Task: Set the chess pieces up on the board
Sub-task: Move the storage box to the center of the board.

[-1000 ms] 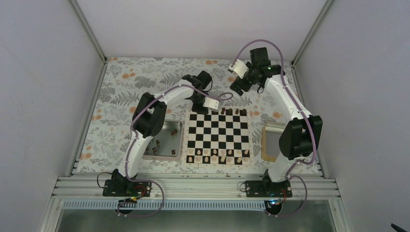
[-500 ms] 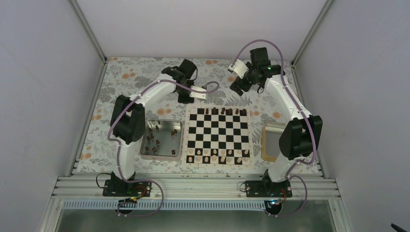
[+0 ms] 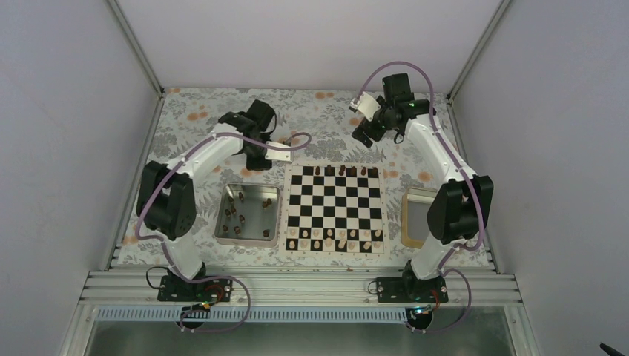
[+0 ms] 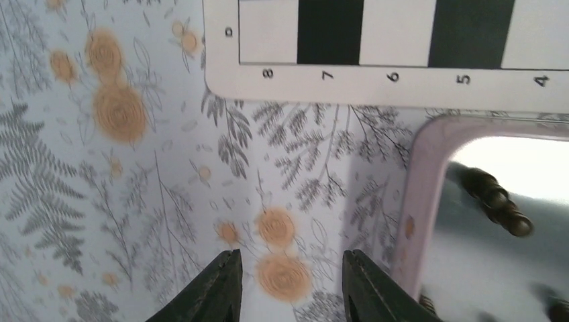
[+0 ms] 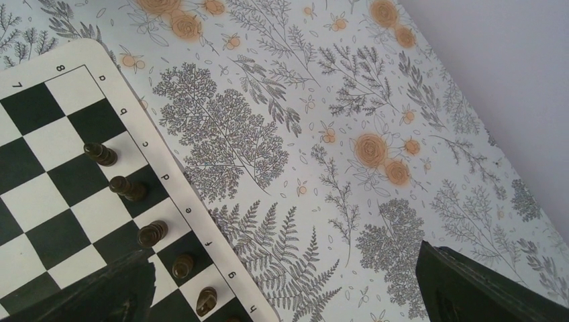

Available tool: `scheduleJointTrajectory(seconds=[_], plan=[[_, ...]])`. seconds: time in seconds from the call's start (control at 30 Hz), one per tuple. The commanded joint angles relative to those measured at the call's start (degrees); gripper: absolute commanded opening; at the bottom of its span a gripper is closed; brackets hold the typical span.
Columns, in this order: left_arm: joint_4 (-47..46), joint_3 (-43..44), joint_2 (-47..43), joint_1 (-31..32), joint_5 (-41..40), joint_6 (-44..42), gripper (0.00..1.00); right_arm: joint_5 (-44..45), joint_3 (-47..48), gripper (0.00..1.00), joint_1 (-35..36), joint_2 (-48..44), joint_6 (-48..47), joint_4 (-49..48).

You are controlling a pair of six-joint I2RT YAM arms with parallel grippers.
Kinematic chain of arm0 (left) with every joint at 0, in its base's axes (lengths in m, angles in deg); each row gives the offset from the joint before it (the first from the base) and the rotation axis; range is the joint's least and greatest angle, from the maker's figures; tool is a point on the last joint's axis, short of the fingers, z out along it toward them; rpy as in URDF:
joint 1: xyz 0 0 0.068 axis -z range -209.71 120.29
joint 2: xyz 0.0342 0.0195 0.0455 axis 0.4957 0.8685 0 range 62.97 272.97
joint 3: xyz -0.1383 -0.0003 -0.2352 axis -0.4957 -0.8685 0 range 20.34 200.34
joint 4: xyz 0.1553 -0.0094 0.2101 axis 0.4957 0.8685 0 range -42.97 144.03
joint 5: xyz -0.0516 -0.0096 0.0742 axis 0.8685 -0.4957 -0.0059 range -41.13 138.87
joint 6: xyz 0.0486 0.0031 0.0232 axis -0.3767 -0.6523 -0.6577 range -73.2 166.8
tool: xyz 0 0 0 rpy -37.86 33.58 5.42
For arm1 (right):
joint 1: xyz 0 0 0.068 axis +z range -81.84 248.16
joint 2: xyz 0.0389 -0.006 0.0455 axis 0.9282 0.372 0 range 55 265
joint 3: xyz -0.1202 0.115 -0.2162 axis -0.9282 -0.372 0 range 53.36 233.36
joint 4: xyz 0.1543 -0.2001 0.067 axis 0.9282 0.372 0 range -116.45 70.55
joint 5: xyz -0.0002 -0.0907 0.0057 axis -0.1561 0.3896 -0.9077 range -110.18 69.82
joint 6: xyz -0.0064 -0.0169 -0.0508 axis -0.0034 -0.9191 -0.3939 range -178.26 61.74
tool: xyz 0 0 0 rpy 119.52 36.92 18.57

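A floral cloth (image 3: 193,133) covers the table, with the board (image 3: 335,208) at centre and a metal tray (image 3: 256,222) just to its left. The left gripper (image 4: 290,295) hangs over the cloth near the tray's far edge, jaws apart and empty. The right gripper (image 5: 285,288) is spread wide and empty beyond the board's far edge. Dark chess pieces (image 3: 341,170) stand along the board's far row, and others lie in the tray.
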Motion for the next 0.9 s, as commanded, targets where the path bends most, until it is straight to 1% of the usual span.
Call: scheduleJointTrajectory(seconds=[0.0,0.07,0.17,0.27,0.3,0.43,0.6,0.87], plan=[[1.31,-3.71,-5.31,-0.93,-0.43,2.66,0.42,-1.36,0.87,1.0,-0.37,1.36,0.56,0.34],[1.8,-5.29,-6.99,-1.25,0.67,3.21,0.5,-1.49,0.93,1.0,-0.29,1.61,0.56,0.43],[2.53,-7.47,-8.9,-1.56,1.39,3.77,0.53,-1.63,1.14,1.0,-0.14,1.89,0.49,0.43],[3.9,-9.45,-11.03,-1.95,2.3,3.82,0.61,-1.77,1.46,1.0,0.05,2.12,0.65,0.67],[4.59,-10.15,-11.67,-2.19,2.66,3.56,0.63,-1.78,1.47,1.0,0.12,2.1,0.67,0.7],[6.52,-11.93,-13.11,-3.77,3.45,2.94,0.63,-1.86,1.47,1.0,0.41,1.84,0.73,0.78],[5.21,-15.74,-14.08,-5.7,1.9,2.26,0.63,-1.81,1.54,1.0,0.67,1.63,0.66,0.86],[4.26,-18.52,-12.18,-9.59,2.74,0.8,0.62,-1.82,1.3,1.0,0.87,1.55,0.57,0.87]])
